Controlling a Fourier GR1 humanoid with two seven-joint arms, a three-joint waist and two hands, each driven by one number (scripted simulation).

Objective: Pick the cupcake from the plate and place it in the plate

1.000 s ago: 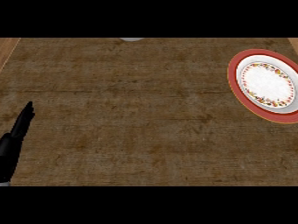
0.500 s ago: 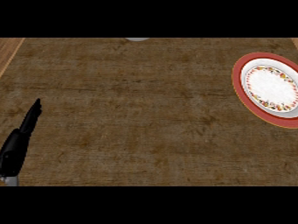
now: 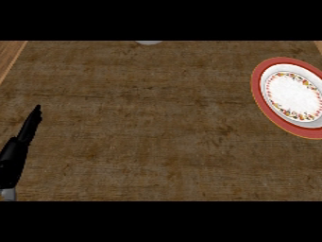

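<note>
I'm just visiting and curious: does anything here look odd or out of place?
Nothing is spilled or broken. One oddity: the red-rimmed plate at the counter's right holds no cupcake, and none shows anywhere. Only the left hand is in view, low left, fingers straight.

Lighting's pretty flat and a bit dim overall. The brown surface [image 3: 163,123] looks evenly lit with no hot spots or glare, just mottled darker patches in the grain. No clear light direction. The plate [image 3: 261,101] is the brightest thing here, its white centre almost glowing, with only a thin darker line along its lower rim instead of a real shadow. Far left of the plate, the left robot hand [image 3: 13,158] is near-solid black, barely any shading, and casts no visible shadow.
</note>
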